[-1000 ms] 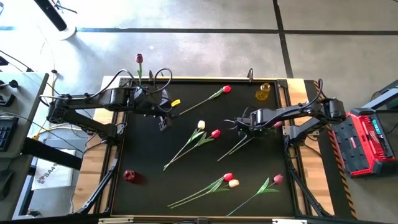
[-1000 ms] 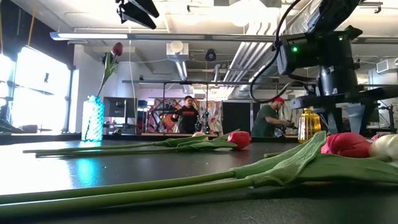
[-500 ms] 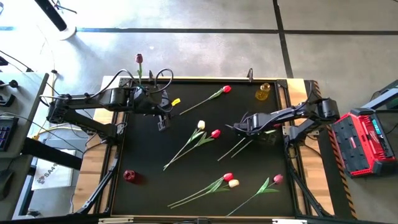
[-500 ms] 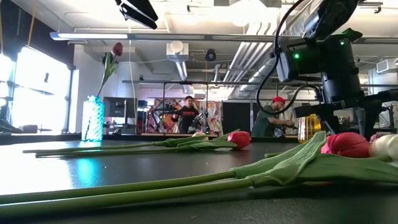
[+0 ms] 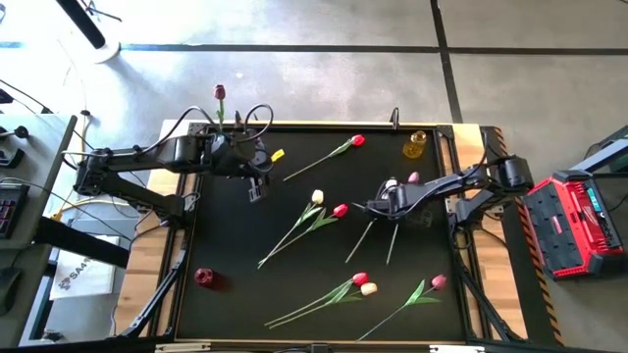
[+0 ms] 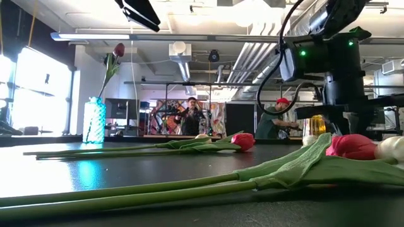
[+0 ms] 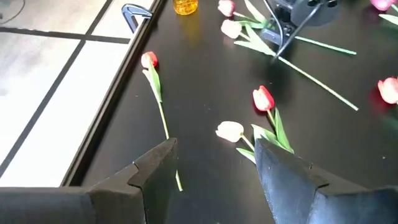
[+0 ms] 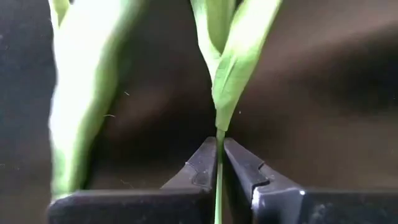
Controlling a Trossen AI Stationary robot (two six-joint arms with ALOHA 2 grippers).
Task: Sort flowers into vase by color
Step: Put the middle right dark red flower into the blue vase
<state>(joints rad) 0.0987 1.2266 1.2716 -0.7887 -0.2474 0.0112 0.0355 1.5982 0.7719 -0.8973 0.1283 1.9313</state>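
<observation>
Tulips [image 6: 189, 183] lying near, blue vase [image 6: 94, 120] behind

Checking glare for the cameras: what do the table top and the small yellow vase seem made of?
Table top: smooth black board or mat, probably; the low view shows bright window glare and the blue vase's reflection. Yellow vase: clear amber glass or plastic, apparently; light passes through it.

Two flowers [image 5: 378, 235] lie under the right tool [image 5: 385, 206], between both vases [image 5: 416, 145].

Black-topped table [image 5: 226, 245], wood-edged. Lying on it: red tulip [image 5: 357, 140] at 12 o'clock; cream-and-red tulip pair [image 5: 328, 204] at centre; red-and-cream pair [image 5: 363, 284] and pink tulip [image 5: 438, 281] toward 5 o'clock. Standing: amber vase [image 5: 416, 145] at 1 o'clock, red vase [image 5: 203, 277] at 8 o'clock.
</observation>
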